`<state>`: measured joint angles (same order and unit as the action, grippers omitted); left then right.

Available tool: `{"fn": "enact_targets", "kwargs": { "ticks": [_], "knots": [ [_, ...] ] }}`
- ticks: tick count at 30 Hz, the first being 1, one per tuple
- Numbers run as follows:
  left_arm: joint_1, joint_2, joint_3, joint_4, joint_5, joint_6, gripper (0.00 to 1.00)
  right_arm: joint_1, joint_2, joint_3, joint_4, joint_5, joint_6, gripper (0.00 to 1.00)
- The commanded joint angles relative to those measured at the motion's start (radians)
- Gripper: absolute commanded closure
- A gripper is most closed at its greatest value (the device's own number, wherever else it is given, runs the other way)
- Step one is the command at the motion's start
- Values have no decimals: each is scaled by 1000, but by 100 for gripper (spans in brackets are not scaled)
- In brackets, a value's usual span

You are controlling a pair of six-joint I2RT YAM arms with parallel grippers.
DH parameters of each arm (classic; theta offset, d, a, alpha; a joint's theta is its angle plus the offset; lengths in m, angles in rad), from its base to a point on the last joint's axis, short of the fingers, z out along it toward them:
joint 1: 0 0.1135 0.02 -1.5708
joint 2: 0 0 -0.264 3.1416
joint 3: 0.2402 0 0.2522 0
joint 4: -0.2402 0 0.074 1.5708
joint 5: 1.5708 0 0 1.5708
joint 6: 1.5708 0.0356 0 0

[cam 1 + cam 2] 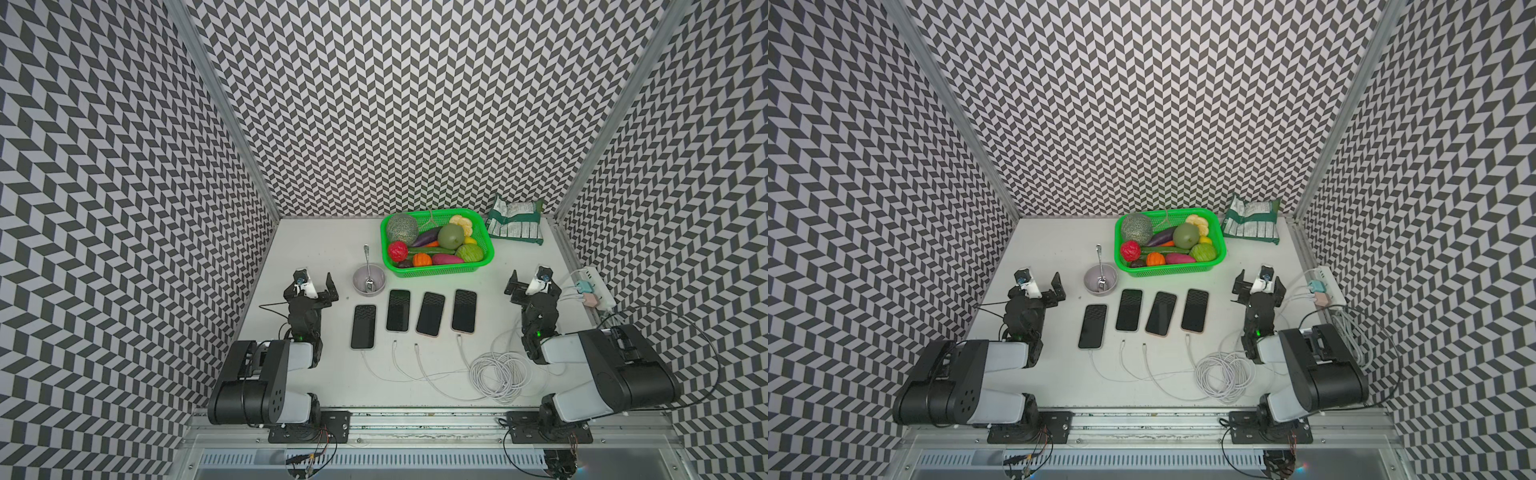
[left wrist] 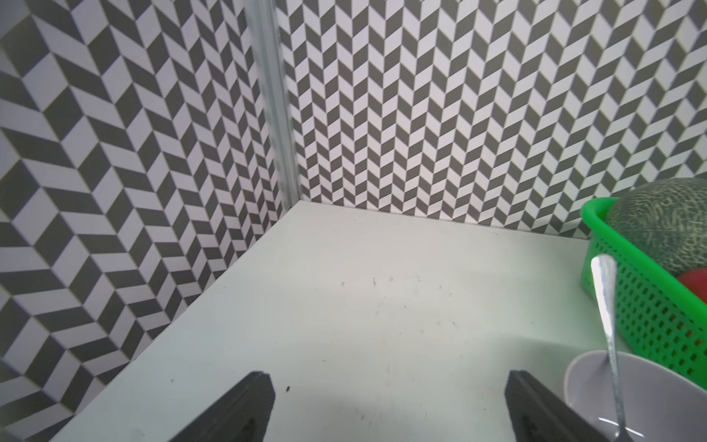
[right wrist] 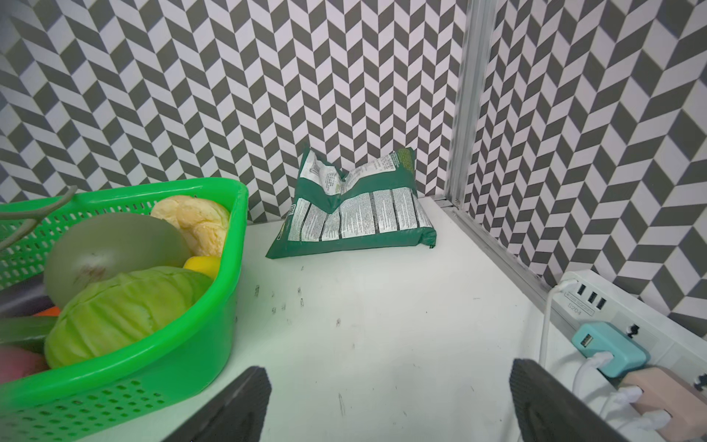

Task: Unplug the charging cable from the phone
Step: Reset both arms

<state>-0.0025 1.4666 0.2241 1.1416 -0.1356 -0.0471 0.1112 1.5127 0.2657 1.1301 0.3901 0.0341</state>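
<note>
In both top views my left gripper (image 1: 316, 287) and right gripper (image 1: 534, 287) hang well above the table (image 1: 316, 249) at either end of a row of four phones; both have their jaws spread wide and hold nothing. The leftmost phone (image 1: 363, 326) seems to have its cable (image 1: 363, 352) seated in its near end, so I judge that one is left to do. The plugs (image 1: 1122, 343) of the two middle phones lie clearly apart from them. The plug by the rightmost phone (image 1: 1195, 310) sits right at its edge, and I cannot tell whether it is in. All the leads run to a coil (image 1: 496, 374) near my right arm.

In the left wrist view my fingers (image 2: 245, 409) stand far apart with bare table between them; the bowl (image 2: 597, 379), spoon (image 2: 608, 306) and basket (image 2: 650, 306) are just beside; no phone or cable shows.

In the right wrist view my fingers (image 3: 237, 409) are just as wide and empty; the basket, a bag (image 3: 355, 214) and the power strip (image 3: 612, 306) show; no phone does.

As I judge it, nothing is gripped yet; reaching the plug, pinching it and pulling it out all remain.
</note>
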Motion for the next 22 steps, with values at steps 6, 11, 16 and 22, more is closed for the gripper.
{"fn": "enact_targets", "kwargs": {
  "ticks": [6,11,16,22],
  "knots": [
    [-8,90,37,84,68,43,0,-26,9,-9,85,-79,11,0],
    [-11,77,41,62,63,43,0,-24,13,-10,109,-78,8,0],
    [-15,84,39,75,51,46,0,-24,17,-10,108,-77,8,0],
    [-15,85,46,66,54,46,0,-25,18,-9,110,-77,6,0]
  ]
}}
